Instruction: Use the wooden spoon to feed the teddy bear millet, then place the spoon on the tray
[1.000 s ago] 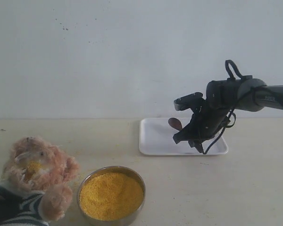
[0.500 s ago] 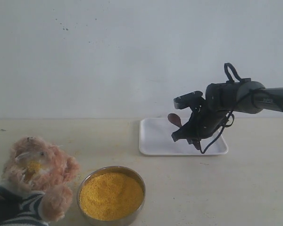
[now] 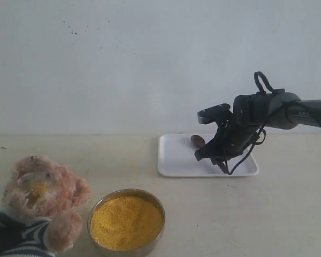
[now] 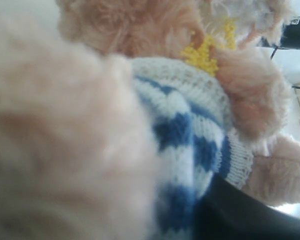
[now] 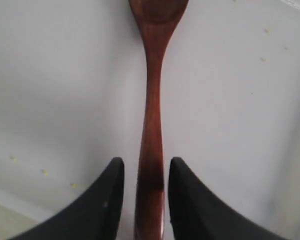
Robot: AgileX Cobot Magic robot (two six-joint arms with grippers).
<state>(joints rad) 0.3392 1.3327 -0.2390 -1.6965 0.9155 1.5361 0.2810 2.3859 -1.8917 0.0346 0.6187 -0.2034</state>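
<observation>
Exterior view
- Teddy bear (image 3: 40, 195): sits at the near left corner of the worktop (image 3: 257, 214), with yellow grains on its muzzle.
- Millet (image 3: 125, 222): fills the metal bowl (image 3: 126, 191), which stands just beside the bear.
- Tray (image 3: 174, 160): lies flat on the far side, right of centre, well apart from the bowl.
- Wooden spoon (image 3: 198, 141): its oval end is low over the tray's far part; the handle runs into the right gripper (image 3: 216, 159).
- Right gripper: tilted, low over the tray.

Left wrist view
- Teddy bear (image 4: 180, 130): striped shirt and fur fill the frame, with millet (image 4: 205, 52) stuck at the mouth.
- Left gripper (image 4: 240, 220): only a dark part under the bear shows; its opening cannot be told.

Right wrist view
- Wooden spoon (image 5: 151, 125): lies lengthwise over the tray (image 5: 65, 75), which carries a few stray grains.
- Right gripper (image 5: 146, 165): the fingers (image 5: 107, 200) are narrowly parted, with a slim gap on each side of the handle and no grip seen.
</observation>
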